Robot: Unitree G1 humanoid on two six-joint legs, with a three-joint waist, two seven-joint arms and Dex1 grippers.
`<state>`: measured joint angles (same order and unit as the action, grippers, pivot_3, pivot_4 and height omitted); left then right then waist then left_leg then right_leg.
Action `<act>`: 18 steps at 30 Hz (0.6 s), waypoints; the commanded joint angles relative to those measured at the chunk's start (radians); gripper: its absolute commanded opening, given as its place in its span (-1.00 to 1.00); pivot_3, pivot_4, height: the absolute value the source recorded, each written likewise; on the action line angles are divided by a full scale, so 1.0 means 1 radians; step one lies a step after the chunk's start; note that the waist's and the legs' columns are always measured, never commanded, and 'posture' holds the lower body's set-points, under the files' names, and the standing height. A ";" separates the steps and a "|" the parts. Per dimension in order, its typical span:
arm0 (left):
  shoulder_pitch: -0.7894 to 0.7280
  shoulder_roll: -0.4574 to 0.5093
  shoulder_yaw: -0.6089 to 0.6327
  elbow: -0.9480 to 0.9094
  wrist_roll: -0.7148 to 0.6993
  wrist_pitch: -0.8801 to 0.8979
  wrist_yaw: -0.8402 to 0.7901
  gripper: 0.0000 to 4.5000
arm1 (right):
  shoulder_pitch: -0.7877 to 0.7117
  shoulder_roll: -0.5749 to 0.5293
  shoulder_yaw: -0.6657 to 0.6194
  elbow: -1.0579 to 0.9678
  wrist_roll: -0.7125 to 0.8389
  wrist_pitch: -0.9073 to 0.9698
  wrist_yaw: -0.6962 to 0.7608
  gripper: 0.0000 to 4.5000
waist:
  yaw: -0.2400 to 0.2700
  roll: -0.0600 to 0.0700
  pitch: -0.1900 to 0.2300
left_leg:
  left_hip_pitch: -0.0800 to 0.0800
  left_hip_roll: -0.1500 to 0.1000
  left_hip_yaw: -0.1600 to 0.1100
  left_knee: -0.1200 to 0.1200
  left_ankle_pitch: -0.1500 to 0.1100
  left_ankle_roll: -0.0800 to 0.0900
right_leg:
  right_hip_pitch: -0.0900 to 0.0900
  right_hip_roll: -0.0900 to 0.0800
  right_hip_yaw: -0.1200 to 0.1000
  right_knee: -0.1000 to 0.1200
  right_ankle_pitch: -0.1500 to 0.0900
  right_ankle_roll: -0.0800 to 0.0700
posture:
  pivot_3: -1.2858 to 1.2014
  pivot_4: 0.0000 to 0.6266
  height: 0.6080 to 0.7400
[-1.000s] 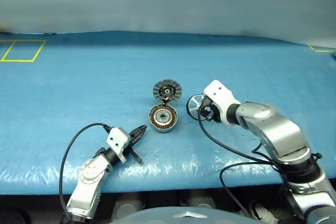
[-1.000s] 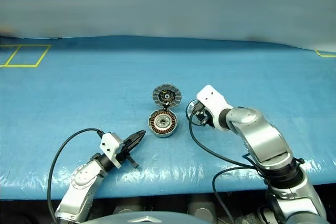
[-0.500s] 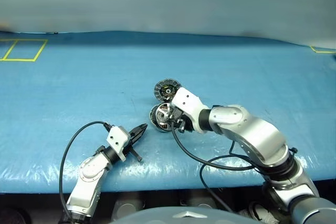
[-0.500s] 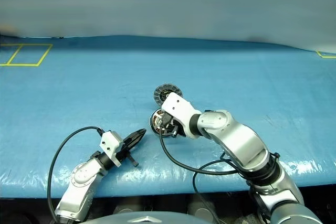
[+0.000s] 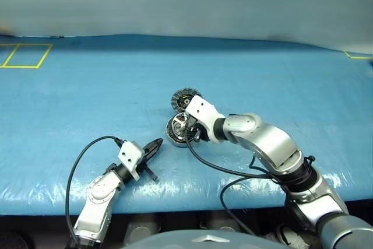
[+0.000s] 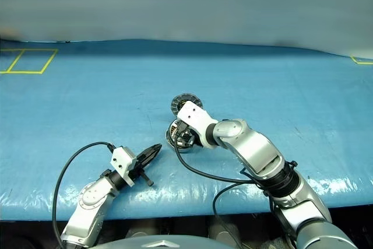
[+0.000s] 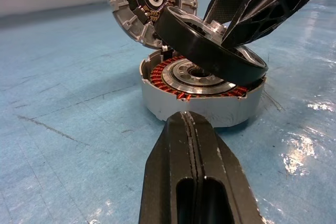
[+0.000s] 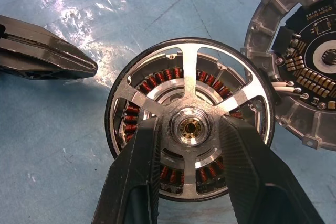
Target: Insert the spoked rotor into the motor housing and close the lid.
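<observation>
the left arm sits in the lower left of the head view, forearm angled up toward the centre, its left pincer pointing roughly level toward the middle of the frame with both black fingers pressed together. the right arm reaches in from the lower right, elbow bent, wrist tipped downward. the right pincer has its two fingers parted and clamped on the hub of the spoked rotor, near frame centre.
</observation>
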<state>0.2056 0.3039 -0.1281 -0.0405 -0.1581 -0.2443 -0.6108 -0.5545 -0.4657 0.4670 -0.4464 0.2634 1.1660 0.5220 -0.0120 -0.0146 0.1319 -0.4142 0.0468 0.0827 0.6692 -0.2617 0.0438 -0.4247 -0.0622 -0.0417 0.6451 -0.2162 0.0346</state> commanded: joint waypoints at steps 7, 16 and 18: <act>-0.002 -0.005 -0.002 -0.031 -0.004 -0.006 0.005 -1.00 | -0.015 -0.007 -0.012 -0.028 -0.004 -0.023 0.008 0.28 | 0.000 0.000 0.000 | 0.000 0.000 0.000 0.000 0.000 0.000 | 0.000 0.000 0.000 0.000 0.000 0.000 | 0.03 -0.52 1.00; 0.000 -0.007 -0.001 -0.036 -0.004 -0.005 0.008 -1.00 | 0.043 0.011 -0.152 -0.108 0.043 -0.038 -0.015 0.43 | 0.002 0.000 0.000 | 0.000 0.000 0.000 0.000 0.000 0.000 | 0.000 0.000 0.000 0.000 0.000 0.000 | 0.03 -0.52 1.00; 0.000 -0.005 -0.001 -0.038 -0.004 -0.003 0.006 -1.00 | 0.118 0.011 -0.206 -0.137 0.047 -0.097 -0.020 0.27 | 0.004 0.000 0.000 | 0.000 0.000 -0.001 0.000 0.000 0.000 | 0.000 0.000 0.000 -0.001 0.000 0.000 | 0.03 -0.52 1.00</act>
<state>0.2070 0.2992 -0.1283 -0.0419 -0.1578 -0.2423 -0.6072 -0.4619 -0.4549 0.3081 -0.5376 0.3004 1.1147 0.5091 -0.0081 -0.0150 0.1316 -0.4146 0.0466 0.0816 0.6690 -0.2620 0.0442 -0.4239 -0.0623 -0.0422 0.6443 -0.2161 0.0350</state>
